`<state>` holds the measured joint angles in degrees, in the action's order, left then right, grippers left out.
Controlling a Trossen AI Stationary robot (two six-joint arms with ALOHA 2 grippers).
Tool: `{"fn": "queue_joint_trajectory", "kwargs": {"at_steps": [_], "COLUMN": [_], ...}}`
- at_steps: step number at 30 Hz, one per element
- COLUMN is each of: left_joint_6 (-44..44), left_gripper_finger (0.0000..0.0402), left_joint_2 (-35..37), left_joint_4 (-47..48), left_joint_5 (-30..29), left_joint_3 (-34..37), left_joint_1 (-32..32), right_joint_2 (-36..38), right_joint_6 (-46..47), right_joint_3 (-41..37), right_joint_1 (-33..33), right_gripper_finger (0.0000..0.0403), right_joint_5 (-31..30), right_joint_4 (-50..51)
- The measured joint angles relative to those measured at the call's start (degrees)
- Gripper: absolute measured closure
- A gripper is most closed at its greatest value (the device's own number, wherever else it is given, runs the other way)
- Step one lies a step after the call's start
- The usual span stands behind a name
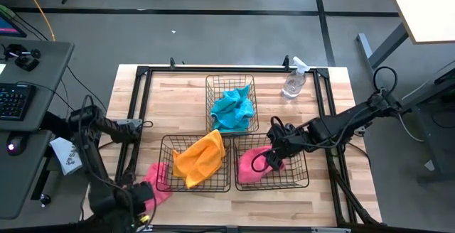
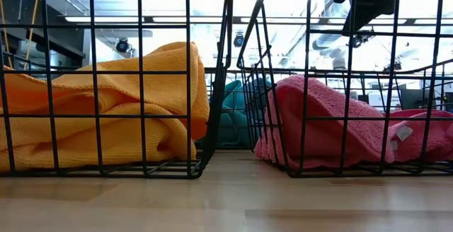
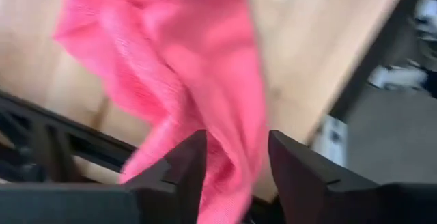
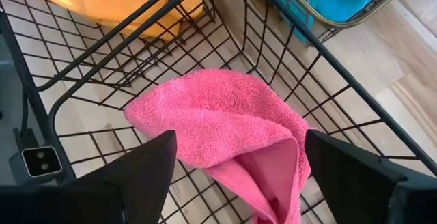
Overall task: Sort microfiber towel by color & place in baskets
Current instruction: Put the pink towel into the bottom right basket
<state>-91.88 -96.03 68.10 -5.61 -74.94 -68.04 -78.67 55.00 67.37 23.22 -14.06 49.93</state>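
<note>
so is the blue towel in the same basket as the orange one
No, in the high view the blue towel lies in the far basket, while the orange towel fills the near left basket.

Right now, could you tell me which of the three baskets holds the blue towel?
The far basket, set alone near the spray bottle, holds the blue towel. The two near baskets hold an orange towel and a pink towel.

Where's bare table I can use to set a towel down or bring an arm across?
Bare wood lies left of the teal towel's basket, along the frame rail, and right of it below the spray bottle. The front is crowded: orange basket, pink basket with the right gripper over it, left gripper above a pink towel.
</note>
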Motion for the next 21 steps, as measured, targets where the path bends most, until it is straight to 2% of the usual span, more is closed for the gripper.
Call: {"fn": "queue_joint_trajectory", "kwargs": {"at_steps": [3, 10, 13, 16, 21], "left_joint_6": [1.0, 5.0, 3.6, -1.6, -4.5], "left_gripper_finger": [0.0225, 0.017, 0.0164, 0.0163, 0.0163], "left_joint_2": [-1.0, -1.1, -1.1, -1.0, -0.2], "left_joint_4": [1.7, -2.5, -5.2, -7.3, -7.6], "left_joint_5": [1.0, 7.5, 11.4, 15.3, 13.8], "left_joint_3": [0.0, 2.6, 5.4, 7.8, 9.8], "left_joint_1": [1.8, 6.7, 7.4, 7.0, 5.5], "right_joint_2": [0.0, 0.0, 0.0, 0.0, 0.0], "right_joint_6": [0.2, 1.5, 1.5, 1.7, 1.6], "right_joint_3": [0.0, 0.0, 0.0, 0.0, 0.0], "right_joint_1": [0.0, 0.0, 0.0, 0.0, 0.0], "right_gripper_finger": [0.0084, 0.0084, 0.0084, 0.0084, 0.0084], "right_joint_5": [0.0, 0.1, 0.1, 0.1, 0.1], "right_joint_4": [0.0, 0.0, 0.0, 0.0, 0.0]}}
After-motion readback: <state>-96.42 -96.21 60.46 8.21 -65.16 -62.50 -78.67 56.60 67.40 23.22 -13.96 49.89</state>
